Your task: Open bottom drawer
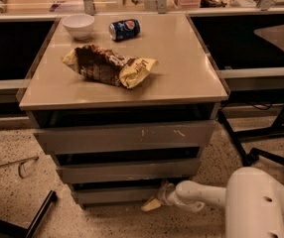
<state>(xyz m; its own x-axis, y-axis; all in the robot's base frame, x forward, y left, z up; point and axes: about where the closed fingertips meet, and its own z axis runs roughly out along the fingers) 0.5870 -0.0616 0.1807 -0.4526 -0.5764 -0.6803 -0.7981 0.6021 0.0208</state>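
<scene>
1. The grey three-drawer cabinet with a flat beige top (181,78) stands in the centre of the view on a speckled stone-pattern floor (13,192). The three drawer fronts are stacked one above the other, each with a dark gap above it.
2. The robot's white rounded arm housing (261,207) fills the lower right corner. A white tubular arm segment (206,192) runs from it to the left, low above the floor, toward the foot of the cabinet.
3. The tall grey top drawer front with pale scratch marks (122,137) lies directly under the beige top.
4. The plain grey middle drawer front (127,171) lies below it.
5. The bottom drawer (114,196), a slim plain grey front without a handle, is the lowest of the three and sits just above the floor. Whether it is pulled out at all cannot be determined from this view.
6. A black chair base with spreading legs (251,152) stands on the floor to the right of the cabinet, apart from it.
7. A crumpled brown and yellow snack bag (107,66) lies on its side on the left half of the beige top.
8. A white round bowl (78,25) stands upright near the rear left corner of the top.
9. A blue drinks can (124,29) lies on its side just to the right of the bowl, not touching it.
10. The gripper (154,202), with a pale yellowish tip, is at the lower right end of the bottom drawer front, close to the floor. Whether it is open, closed or gripping the drawer edge cannot be told.
</scene>
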